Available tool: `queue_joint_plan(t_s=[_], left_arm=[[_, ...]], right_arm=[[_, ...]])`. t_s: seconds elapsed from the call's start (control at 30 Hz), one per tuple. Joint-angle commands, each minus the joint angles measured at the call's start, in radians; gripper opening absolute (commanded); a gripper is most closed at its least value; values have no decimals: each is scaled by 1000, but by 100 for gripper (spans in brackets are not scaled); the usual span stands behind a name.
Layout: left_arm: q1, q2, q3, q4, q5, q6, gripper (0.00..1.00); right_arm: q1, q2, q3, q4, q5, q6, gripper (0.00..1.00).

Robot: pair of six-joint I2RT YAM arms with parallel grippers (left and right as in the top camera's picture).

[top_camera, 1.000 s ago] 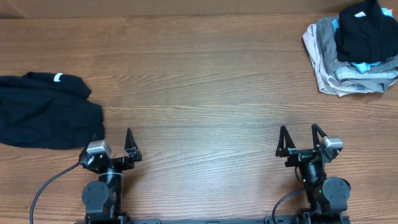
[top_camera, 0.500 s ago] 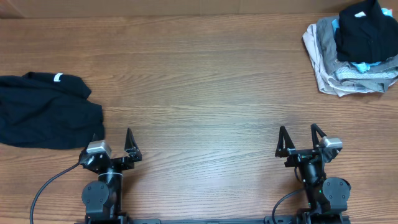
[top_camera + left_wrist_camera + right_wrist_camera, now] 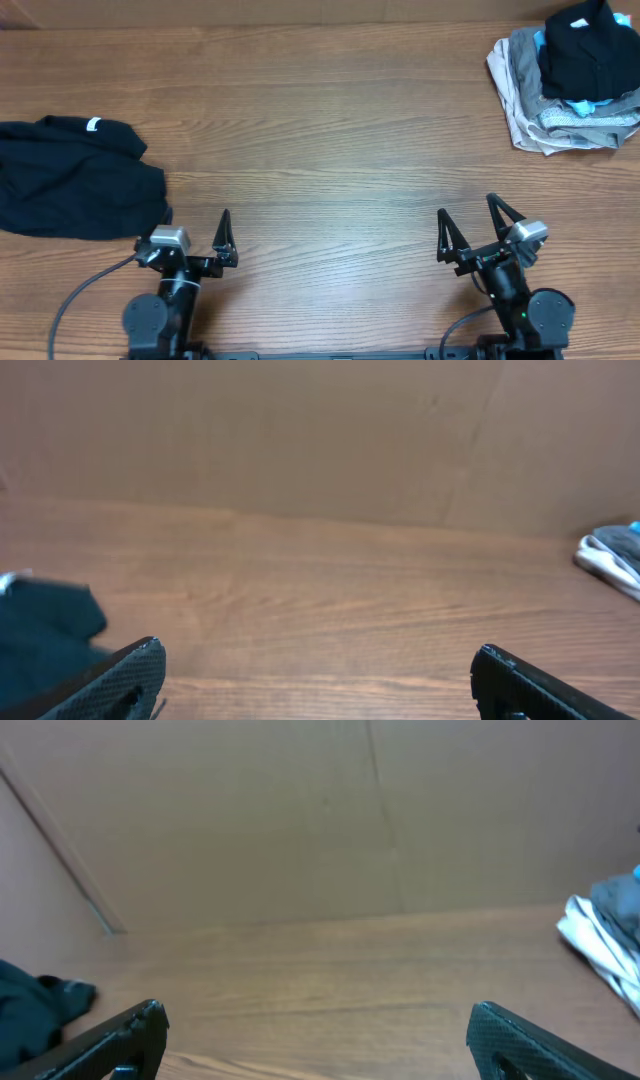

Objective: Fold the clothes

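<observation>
Both arms are just starting to stir: the black two-finger left gripper [image 3: 197,214] is sliding a bit rightward while the matching right gripper [image 3: 466,205] is swinging slightly leftward and tilting.

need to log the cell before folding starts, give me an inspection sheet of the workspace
surface: wood-grain table, no spills seen
job's things: black T-shirt crumpled at the left edge, not yet folded, white neck label showing
clutter: pile of folded garments in the far right corner, a black one on top
grippers: left gripper and right gripper both open, holding nothing, at the near edge
cables: left cable loops from the left arm; right cable by the right base
surroundings: plain brown wall behind the table
</observation>
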Motion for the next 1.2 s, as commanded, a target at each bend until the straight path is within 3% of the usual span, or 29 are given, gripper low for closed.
queue_joint_plan(t_s=[0.0, 0.33, 0.7, 0.97, 1.07, 1.17], left_arm=[[7, 87, 178, -55, 30, 80, 100], [7, 557, 641, -332, 48, 128, 100], [7, 1182, 1302, -863, 59, 235, 100], [7, 1410, 1384, -877, 51, 235, 100], [7, 1488, 1384, -905, -70, 195, 97], [8, 1583, 1384, -962, -285, 21, 95]], right_arm=[[-8, 56, 151, -30, -28, 4, 100], [-8, 412, 468, -139, -117, 4, 100], [-8, 974, 915, -584, -144, -15, 100], [-8, 1265, 975, -596, -397, -15, 100], [-8, 1331, 975, -600, -396, -16, 100], [-8, 1375, 975, -608, -396, -46, 100]])
